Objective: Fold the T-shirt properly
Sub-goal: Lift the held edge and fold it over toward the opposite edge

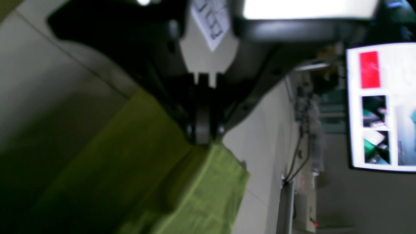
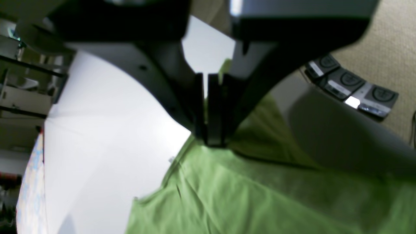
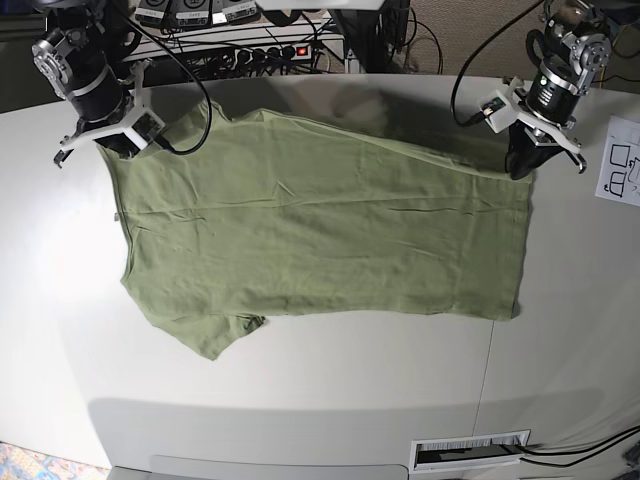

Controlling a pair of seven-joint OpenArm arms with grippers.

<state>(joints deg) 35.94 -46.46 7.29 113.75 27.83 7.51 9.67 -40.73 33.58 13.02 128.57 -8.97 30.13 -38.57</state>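
Two grippers, both clamped tight on cloth, and the T-shirt (image 3: 320,225) lies stretched between them across the white table (image 3: 330,400). In the base view the right gripper (image 3: 128,143) pinches the shirt's far corner up by the shoulder; the right wrist view shows its jaws pressed together with a sliver of green fabric caught between them. The left gripper (image 3: 520,165) has the far hem corner at the shirt's other end, and in the left wrist view its closed tips sit right on the fabric edge, the cloth hanging away below.

Long axis of the shirt runs from one gripper to the other, along the far edge. From both grippers the body of the shirt lies toward the near side of the table, flat, one sleeve poking out at the shirt's near corner under the right gripper. So the fold looks like a carry of that held far edge over the shirt toward its near hem, each arm equally placed for its own corner.

Containers: none in view, nothing to fill
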